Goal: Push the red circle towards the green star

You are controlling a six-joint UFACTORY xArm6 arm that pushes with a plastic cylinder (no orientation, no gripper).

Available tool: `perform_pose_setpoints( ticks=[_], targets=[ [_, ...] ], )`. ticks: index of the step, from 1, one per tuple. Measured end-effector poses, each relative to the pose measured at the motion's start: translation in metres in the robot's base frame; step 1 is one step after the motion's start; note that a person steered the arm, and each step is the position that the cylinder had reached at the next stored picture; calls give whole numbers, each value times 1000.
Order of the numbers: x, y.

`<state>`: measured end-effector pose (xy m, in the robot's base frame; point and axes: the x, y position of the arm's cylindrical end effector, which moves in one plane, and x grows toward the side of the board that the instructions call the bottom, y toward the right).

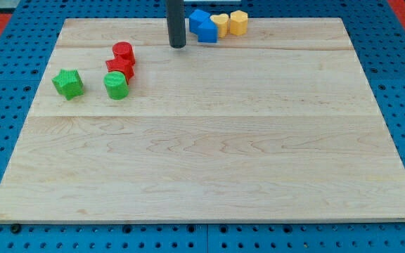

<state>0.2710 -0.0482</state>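
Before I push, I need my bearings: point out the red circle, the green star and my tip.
red circle (122,50), camera view, top face.
green star (68,82), camera view, top face.
my tip (178,46), camera view, rod's lower end.

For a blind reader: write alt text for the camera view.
My tip rests near the board's top edge, right of the red circle, with the green star lower left; blue and yellow blocks cluster at the top.

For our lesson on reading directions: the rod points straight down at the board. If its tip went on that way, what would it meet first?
My tip would meet the bare wooden board first, apparently right under it. No block lies below; the blue blocks sit to the view's right.
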Motion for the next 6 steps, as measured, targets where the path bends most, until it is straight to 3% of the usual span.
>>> perform_pose_setpoints(
  ticks=[6],
  targets=[
    [14,-142]
  ],
)
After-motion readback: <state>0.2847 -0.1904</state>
